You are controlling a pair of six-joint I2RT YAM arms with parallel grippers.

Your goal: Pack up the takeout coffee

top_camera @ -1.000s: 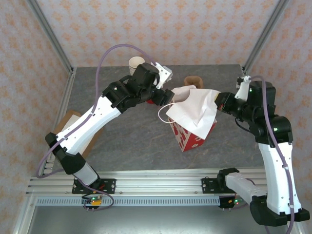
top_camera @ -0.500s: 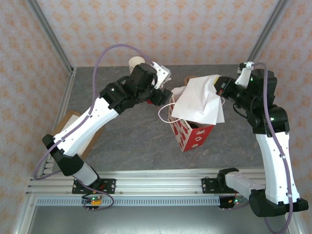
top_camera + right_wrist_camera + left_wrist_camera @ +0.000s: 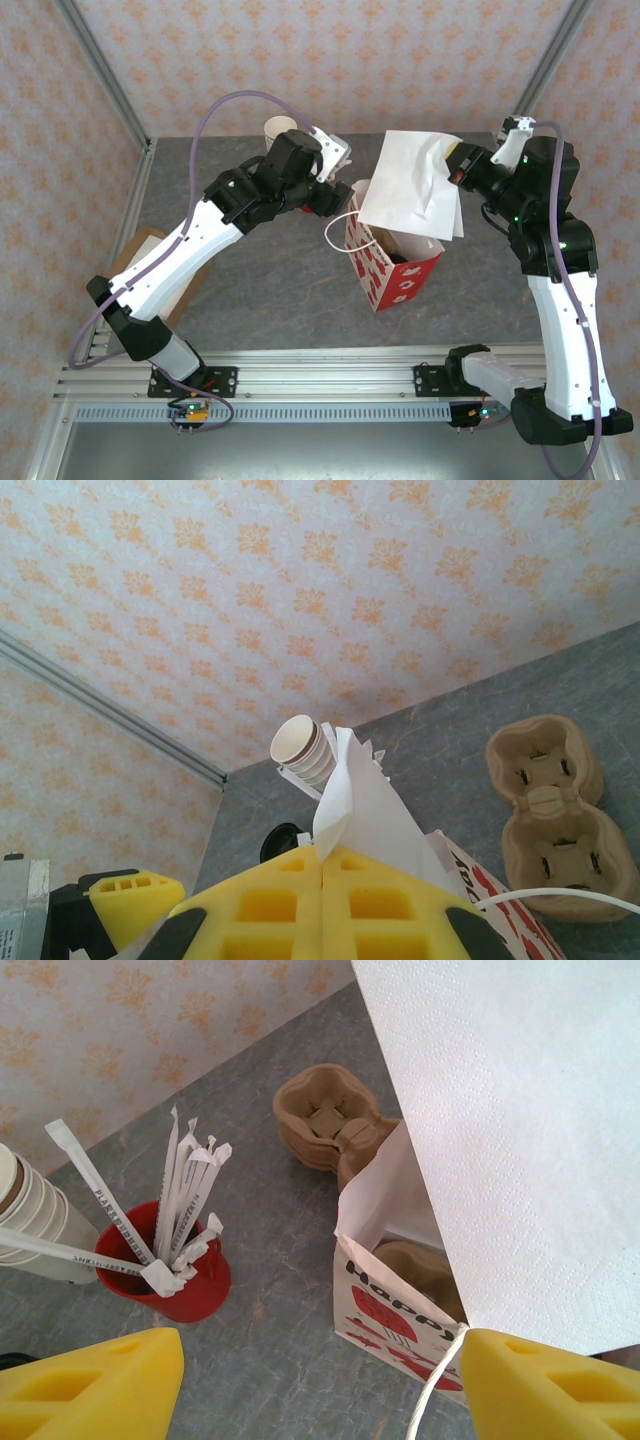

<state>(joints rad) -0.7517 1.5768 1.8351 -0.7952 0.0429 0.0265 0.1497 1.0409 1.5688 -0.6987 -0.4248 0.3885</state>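
the red bag (image 3: 385,272) stands on the table (image 3: 260,290), its mouth now more uncovered; whether the takeout coffee is inside, you cannot tell. your left pincer (image 3: 320,1360) stays spread beside its rim. your right pincer (image 3: 322,865), clamped on the white paper (image 3: 408,185), has lifted it higher and farther back.

- Two grippers: the left gripper (image 3: 320,1372) and the right gripper (image 3: 322,868).
- One red-and-white paper bag (image 3: 385,272), about mid-table.
- One white napkin (image 3: 410,185).
- One stack of paper cups (image 3: 280,129) near the table's far edge; the cups are nested too tightly to count.
- One red cup (image 3: 178,1282) of wrapped straws, too bunched to count.
- Two brown pulp cup carriers: one (image 3: 322,1128) on the table near the far edge, and what looks like a second (image 3: 418,1265) inside the bag.
- One flat cardboard piece (image 3: 143,250) at the left edge.
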